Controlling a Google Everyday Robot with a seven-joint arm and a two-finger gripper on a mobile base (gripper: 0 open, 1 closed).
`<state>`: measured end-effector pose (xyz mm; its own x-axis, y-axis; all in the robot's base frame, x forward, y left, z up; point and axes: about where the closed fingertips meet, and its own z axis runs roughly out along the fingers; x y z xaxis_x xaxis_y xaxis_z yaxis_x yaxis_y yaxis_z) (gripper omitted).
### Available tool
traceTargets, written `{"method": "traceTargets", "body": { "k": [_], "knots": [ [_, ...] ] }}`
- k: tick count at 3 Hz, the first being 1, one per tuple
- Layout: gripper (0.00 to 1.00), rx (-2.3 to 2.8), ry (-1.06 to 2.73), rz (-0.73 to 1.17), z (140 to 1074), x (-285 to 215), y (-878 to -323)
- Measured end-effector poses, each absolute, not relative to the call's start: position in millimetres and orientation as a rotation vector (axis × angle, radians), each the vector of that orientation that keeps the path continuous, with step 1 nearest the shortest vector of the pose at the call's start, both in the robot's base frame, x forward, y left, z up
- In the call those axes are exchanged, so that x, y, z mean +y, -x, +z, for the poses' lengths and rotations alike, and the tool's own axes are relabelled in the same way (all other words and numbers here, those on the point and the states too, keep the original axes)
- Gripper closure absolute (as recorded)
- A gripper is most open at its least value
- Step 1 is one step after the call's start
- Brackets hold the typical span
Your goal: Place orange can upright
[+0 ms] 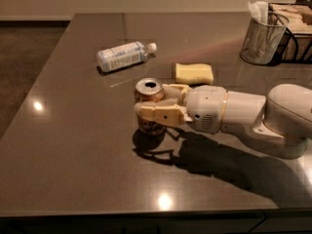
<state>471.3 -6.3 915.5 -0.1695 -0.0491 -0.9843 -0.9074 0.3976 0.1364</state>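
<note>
The orange can (148,92) stands upright near the middle of the dark table (73,145), silver top with its opening facing up. Its base sits at or just above the tabletop, right over its shadow. My gripper (155,105) reaches in from the right and its cream fingers (158,115) are closed around the can's sides, one in front and one behind. The front finger hides the can's middle band.
A clear plastic bottle (124,55) with a white cap lies on its side behind the can. A yellow sponge (194,73) lies just behind my gripper. A wire mesh cup (263,37) and a dark basket (297,30) stand at the back right.
</note>
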Motion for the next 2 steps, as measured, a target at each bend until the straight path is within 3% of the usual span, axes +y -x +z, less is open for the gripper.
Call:
{"method": "traceTargets", "body": {
  "k": [1, 2],
  "knots": [
    [0.84, 1.547, 0.852, 0.939, 903.8, -5.6, -474.6],
    [0.61, 1.536, 0.802, 0.889, 897.6, -7.4, -476.8]
  ]
}}
